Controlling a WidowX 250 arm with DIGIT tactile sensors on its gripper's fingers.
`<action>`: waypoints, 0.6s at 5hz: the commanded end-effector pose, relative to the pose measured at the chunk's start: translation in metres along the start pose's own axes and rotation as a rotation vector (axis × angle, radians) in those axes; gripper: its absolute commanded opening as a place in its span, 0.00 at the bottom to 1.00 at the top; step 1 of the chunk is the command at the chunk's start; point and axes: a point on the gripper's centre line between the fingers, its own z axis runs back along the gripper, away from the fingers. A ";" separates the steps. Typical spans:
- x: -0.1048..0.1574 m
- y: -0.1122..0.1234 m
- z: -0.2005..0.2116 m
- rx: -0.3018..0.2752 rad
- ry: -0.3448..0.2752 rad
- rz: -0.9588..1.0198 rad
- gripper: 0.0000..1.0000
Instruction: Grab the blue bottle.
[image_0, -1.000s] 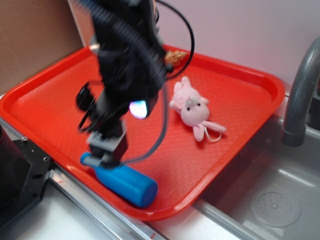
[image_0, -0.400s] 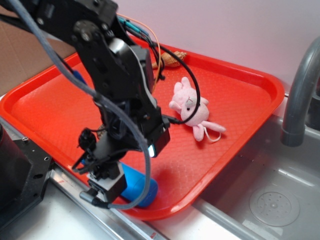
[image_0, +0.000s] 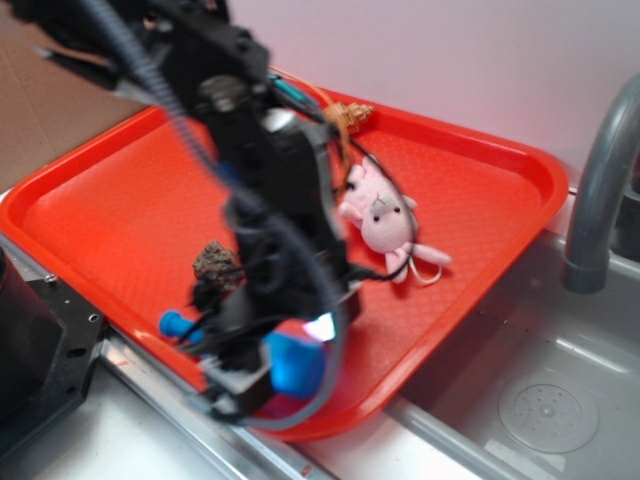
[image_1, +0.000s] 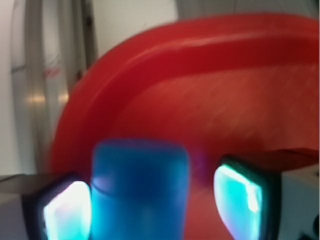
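Lying on its side at the near rim of the red tray (image_0: 90, 215): blue bottle (image_1: 137, 192). Jaws spread wide, straddling its body, left pad touching. Advisable: centring before closing, avoiding a sideways push.

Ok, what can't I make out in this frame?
- Exterior: the arm hides the middle of the blue bottle; only its ends show.
- Wrist: motion blur; whether the gripper pads touch the bottle is unclear; a gap shows at the right pad.
- Exterior: the dark lump and the brown item on the red tray are too blurred to identify.
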 end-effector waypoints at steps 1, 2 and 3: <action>-0.023 0.014 -0.020 0.006 0.033 0.028 1.00; -0.021 0.013 -0.022 -0.043 0.074 0.108 1.00; -0.012 0.005 -0.024 -0.070 0.124 0.250 0.00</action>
